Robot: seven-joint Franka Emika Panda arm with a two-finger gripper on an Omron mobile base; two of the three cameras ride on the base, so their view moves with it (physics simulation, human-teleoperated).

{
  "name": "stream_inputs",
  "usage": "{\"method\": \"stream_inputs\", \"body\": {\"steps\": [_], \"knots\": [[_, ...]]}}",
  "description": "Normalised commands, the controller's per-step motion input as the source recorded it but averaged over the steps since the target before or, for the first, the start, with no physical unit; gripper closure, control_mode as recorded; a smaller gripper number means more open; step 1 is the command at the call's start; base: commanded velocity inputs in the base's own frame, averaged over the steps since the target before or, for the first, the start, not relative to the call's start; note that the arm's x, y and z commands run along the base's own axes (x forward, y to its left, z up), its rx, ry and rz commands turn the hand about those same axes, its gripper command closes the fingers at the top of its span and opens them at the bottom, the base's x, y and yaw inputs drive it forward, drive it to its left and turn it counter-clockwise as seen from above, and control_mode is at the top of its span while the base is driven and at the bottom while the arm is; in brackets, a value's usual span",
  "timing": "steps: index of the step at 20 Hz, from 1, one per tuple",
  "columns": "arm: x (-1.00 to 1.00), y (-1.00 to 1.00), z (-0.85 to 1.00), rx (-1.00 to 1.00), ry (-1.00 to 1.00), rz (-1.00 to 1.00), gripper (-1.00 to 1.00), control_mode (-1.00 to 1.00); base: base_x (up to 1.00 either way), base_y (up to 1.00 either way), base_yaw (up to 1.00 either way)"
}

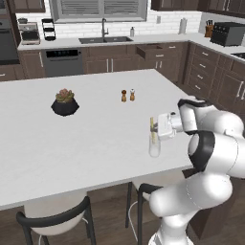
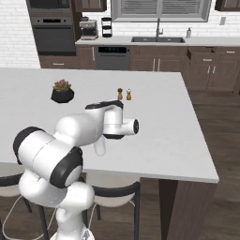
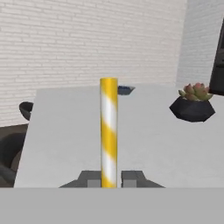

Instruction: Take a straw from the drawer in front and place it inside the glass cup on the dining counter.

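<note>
My gripper (image 3: pixel 109 179) is shut on the straw (image 3: pixel 108 131), a yellow and white striped stick that stands upright between the two fingertips (image 3: pixel 89 178). In the left base view the gripper (image 1: pixel 154 128) holds the straw (image 1: pixel 152 123) directly over the glass cup (image 1: pixel 154 147), and the straw's lower end seems to dip into the cup's mouth. The clear cup stands near the front right of the white dining counter (image 1: pixel 95 139). In the right base view the arm hides most of the cup (image 2: pixel 99 147). The drawer (image 1: pixel 152 50) stands pulled open in the back cabinets.
On the counter sit a dark pot with a succulent (image 1: pixel 64 103) and two small brown shakers (image 1: pixel 128 95). Black-framed stools (image 1: pixel 57 215) are tucked under the near edge. The counter's right edge (image 2: pixel 201 140) drops to the wooden floor.
</note>
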Motion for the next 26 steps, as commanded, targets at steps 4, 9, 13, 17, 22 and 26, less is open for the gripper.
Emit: {"method": "stream_inputs", "body": {"steps": [4,9,13,17,22,26], "knots": [[0.08,-0.04,0.0,0.03,-0.06,0.08,1.0,-1.0,0.0,0.0,0.0],[-0.3,-0.24,0.0,0.03,-0.22,0.11,1.0,-1.0,0.0,0.0,0.0],[-0.22,-0.07,0.0,0.01,-0.14,0.11,1.0,-1.0,0.0,0.0,0.0],[0.07,0.05,0.0,0.0,0.0,0.07,1.0,-1.0,0.0,0.0,0.0],[0.02,0.02,0.0,0.0,0.0,0.05,1.0,-1.0,0.0,0.0,0.0],[-0.15,0.0,0.0,0.0,-0.04,0.04,1.0,-1.0,0.0,0.0,0.0]]}}
